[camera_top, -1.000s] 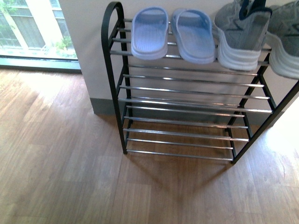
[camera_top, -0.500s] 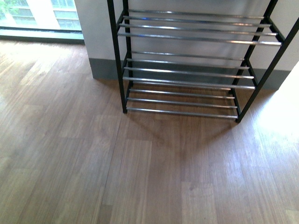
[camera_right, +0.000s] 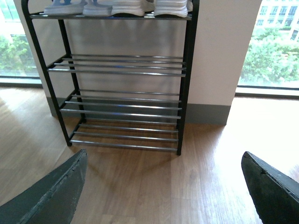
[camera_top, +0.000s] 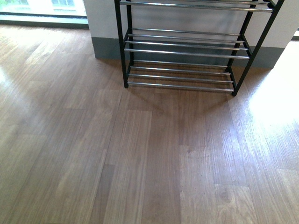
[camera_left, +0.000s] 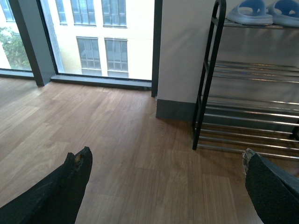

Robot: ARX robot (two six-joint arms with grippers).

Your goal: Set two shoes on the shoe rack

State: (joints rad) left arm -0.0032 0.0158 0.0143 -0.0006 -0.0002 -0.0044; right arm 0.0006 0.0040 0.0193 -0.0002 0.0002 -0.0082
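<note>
Right wrist view: shoes [camera_right: 117, 6] atop shoe rack [camera_right: 124, 98]

Neither arm shows in the front view. In its wrist view, the left gripper [camera_left: 166, 179] has its dark fingers spread wide, holding nothing. The right gripper [camera_right: 163, 186] is likewise spread wide and holds nothing.

shoe rack [camera_top: 187, 51] top cropped, shoes [camera_right: 117, 7] cut off
</note>
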